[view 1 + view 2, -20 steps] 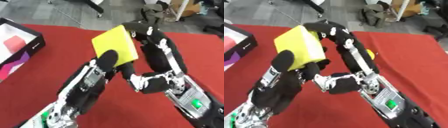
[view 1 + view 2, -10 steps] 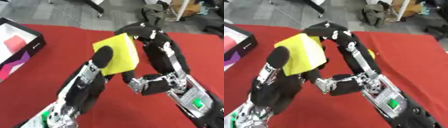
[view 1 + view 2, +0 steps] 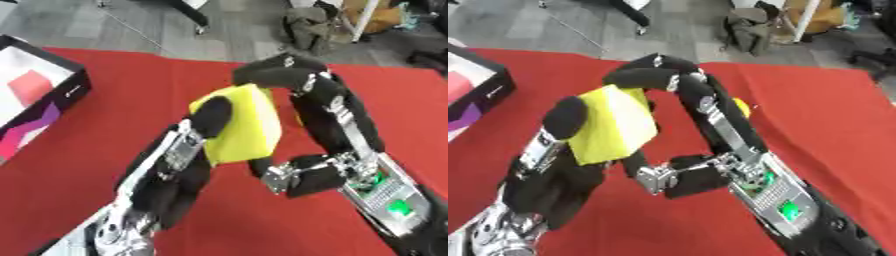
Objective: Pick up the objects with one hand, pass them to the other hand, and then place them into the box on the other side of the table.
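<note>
A yellow block (image 3: 248,127) is held above the red table in front of me. My left hand (image 3: 208,117) comes up from the lower left, its fingers curled on the block's left face. My right hand (image 3: 337,117) stands just right of the block. Its fingers (image 3: 273,71) arch over the block's top corner with a thin gap, and its thumb (image 3: 262,167) sits below the block. A black box (image 3: 77,88) with a white inside and a red piece in it lies at the table's left edge.
A small yellow thing (image 3: 742,107) shows behind my right hand, on the red tablecloth (image 3: 131,85). Past the table's far edge are grey floor, a chair base and bags (image 3: 311,27).
The yellow block has come down and slightly away from my right hand's fingers, still held by my left hand. My right hand has stayed nearly in place.
</note>
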